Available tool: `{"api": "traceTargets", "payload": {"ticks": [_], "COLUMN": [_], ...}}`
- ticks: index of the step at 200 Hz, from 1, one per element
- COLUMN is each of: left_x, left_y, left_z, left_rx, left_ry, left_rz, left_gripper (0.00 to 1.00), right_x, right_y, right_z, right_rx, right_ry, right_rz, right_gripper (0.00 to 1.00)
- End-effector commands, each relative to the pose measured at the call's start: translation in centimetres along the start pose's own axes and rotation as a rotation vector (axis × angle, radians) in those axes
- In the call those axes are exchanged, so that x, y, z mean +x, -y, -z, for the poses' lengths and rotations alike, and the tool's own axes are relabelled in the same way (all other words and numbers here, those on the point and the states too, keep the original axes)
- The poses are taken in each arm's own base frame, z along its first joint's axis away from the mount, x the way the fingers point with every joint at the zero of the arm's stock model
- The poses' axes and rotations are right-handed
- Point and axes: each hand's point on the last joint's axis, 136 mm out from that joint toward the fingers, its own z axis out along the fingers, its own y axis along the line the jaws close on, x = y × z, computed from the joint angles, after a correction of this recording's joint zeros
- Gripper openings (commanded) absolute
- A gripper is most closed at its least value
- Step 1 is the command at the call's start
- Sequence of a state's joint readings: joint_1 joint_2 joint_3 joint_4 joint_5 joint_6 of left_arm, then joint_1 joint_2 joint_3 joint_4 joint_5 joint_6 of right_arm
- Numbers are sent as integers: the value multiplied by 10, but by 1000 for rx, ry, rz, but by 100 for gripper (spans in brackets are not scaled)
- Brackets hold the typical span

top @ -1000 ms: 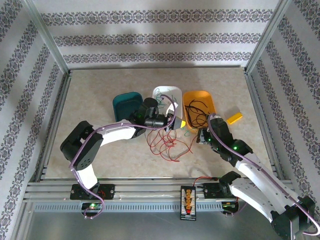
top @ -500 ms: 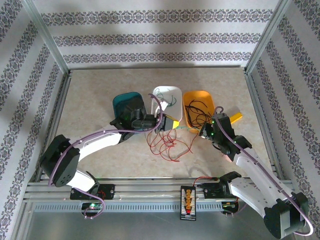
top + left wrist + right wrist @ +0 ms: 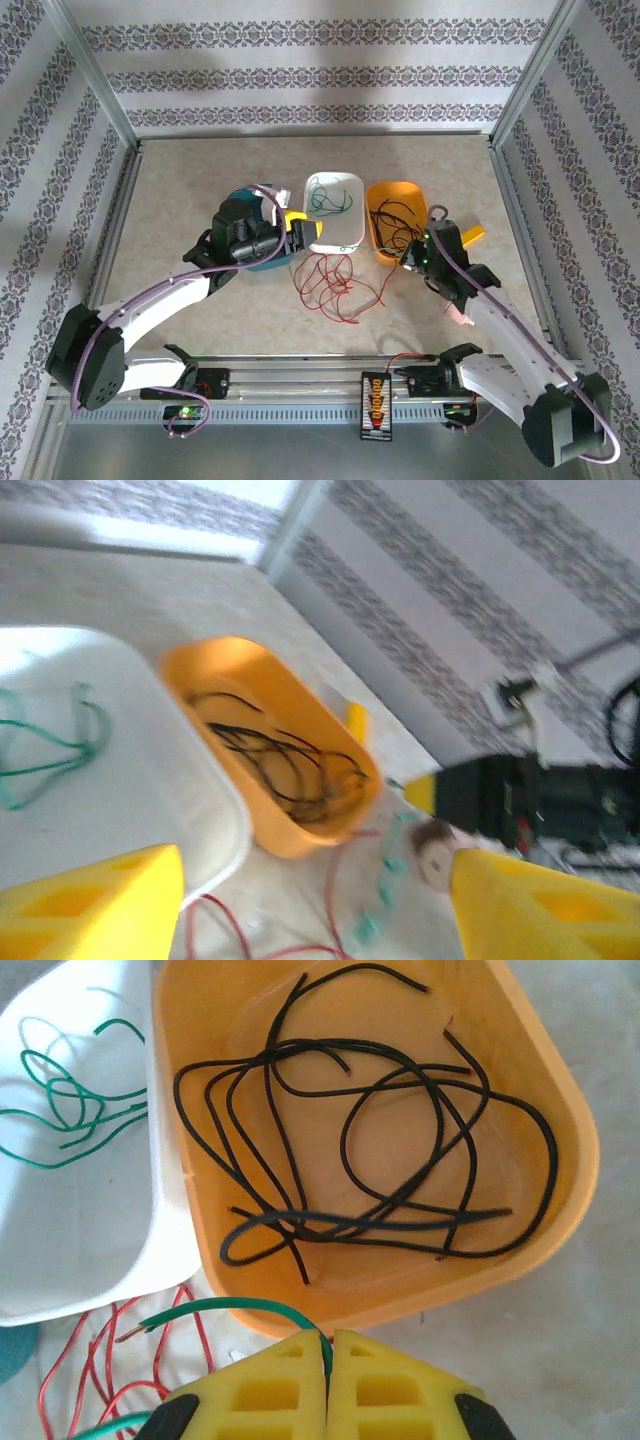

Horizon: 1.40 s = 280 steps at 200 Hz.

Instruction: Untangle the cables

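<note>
Right gripper (image 3: 327, 1342) pinched shut on one green cable (image 3: 230, 1307); left gripper (image 3: 315, 870) with fingers wide apart.

Nearest the arm bases, red cables (image 3: 330, 282) sprawl loose on the tabletop (image 3: 200, 170), just short of the trays. Right gripper sits at the near rim of the orange tray (image 3: 545, 1070), which holds looped black cables (image 3: 380, 1160). White tray (image 3: 90, 1220) touches it on the left and holds green cables (image 3: 70, 1100). Left gripper hangs at the white tray's near corner, beside the teal tray (image 3: 245, 200).

A lab robot cell: aluminium frame (image 3: 95, 75) and wallpapered panels (image 3: 320, 75) (striped floral print) enclose the beige table (image 3: 180, 180).
</note>
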State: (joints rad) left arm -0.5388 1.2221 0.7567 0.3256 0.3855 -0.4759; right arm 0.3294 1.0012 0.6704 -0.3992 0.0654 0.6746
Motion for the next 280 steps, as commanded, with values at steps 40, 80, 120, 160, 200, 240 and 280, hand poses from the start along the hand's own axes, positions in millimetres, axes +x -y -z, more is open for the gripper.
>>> {"api": "traceTargets", "payload": {"ticks": [40,80,120,160,200,240,280], "left_x": [-10,-1,-5,-10,-8,-6,11], "left_y": [-73,-77,-74,-71,-67,-66,-60], "left_z": [45,55,57,53,42,34,21], "left_rx": [-474,-506,-504,-501,-464,-446,-383], "left_ry": [55,36,32,7,-22,-37,-110], "left_rz": [-83,-65,-78,-109,-105,-94,-94], "left_gripper": [76,76,77,77,77,77,77], "right_x": [-51,-77,-96,-107,-103,-117,-125], "right_y": [-52,-86,-108,-123,-142,-159,-158], "right_z": [-37,-70,-103,-130,-151,-139,-101], "right_rx": [111,198,308,375,317,214,93], "right_ry": [2,1,24,33,7,45,57], "right_rz": [288,519,725,876,927,877,688], "right_gripper": [0,0,0,0,36,47,47]}}
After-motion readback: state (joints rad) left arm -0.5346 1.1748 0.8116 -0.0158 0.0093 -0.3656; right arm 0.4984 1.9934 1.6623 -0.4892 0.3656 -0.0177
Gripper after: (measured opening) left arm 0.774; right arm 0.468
